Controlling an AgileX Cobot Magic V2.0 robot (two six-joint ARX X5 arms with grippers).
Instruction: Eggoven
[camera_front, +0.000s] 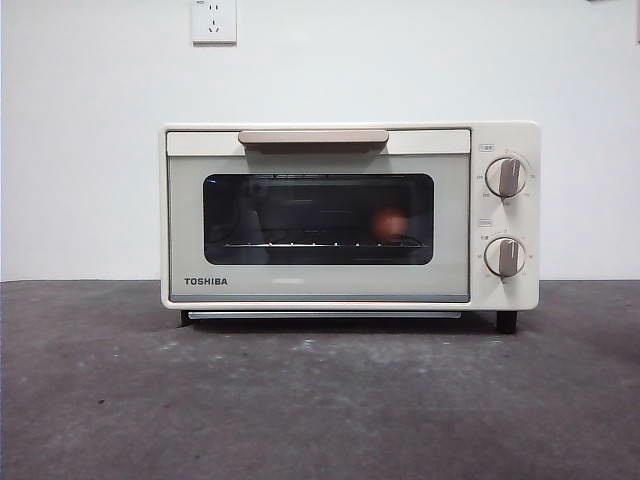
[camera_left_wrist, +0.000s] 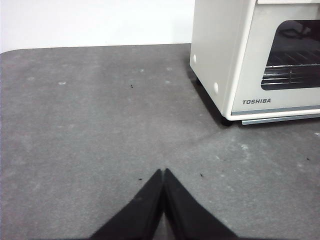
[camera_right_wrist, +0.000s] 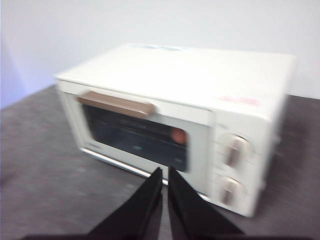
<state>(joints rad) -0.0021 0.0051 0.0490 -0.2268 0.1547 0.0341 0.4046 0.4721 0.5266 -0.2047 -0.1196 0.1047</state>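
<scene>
1. Resting on the wire rack (camera_front: 300, 243) inside the oven, toward the knob side, a small smooth reddish-brown egg (camera_front: 390, 223) is seen through the dark glass window (camera_front: 318, 218); in the right wrist view the egg (camera_right_wrist: 178, 136) is blurred but visible behind the same glass.
2. The egg is enclosed by a cream TOSHIBA toaster oven (camera_front: 350, 215), whose door is closed, with a tan bar handle (camera_front: 313, 137) across its top.
3. Two round cream knobs (camera_front: 506, 177) are set one above the other beside the door, on the panel at the side nearest the egg.
4. The oven is carried on a dark grey desk (camera_front: 300, 400), against a white wall on which a white socket (camera_front: 214, 20) is mounted.
5. The left end effector (camera_left_wrist: 163, 172) is held low over bare desk, well apart from the oven's (camera_left_wrist: 250, 55) corner, with its two black jaws clenched together on nothing.
6. The right end effector (camera_right_wrist: 164, 171) is held in front of the oven (camera_right_wrist: 185, 115), above its lower door edge, with its jaws nearly closed, a thin gap between them, and nothing gripped.
7. Neither end effector is seen in the front view.
</scene>
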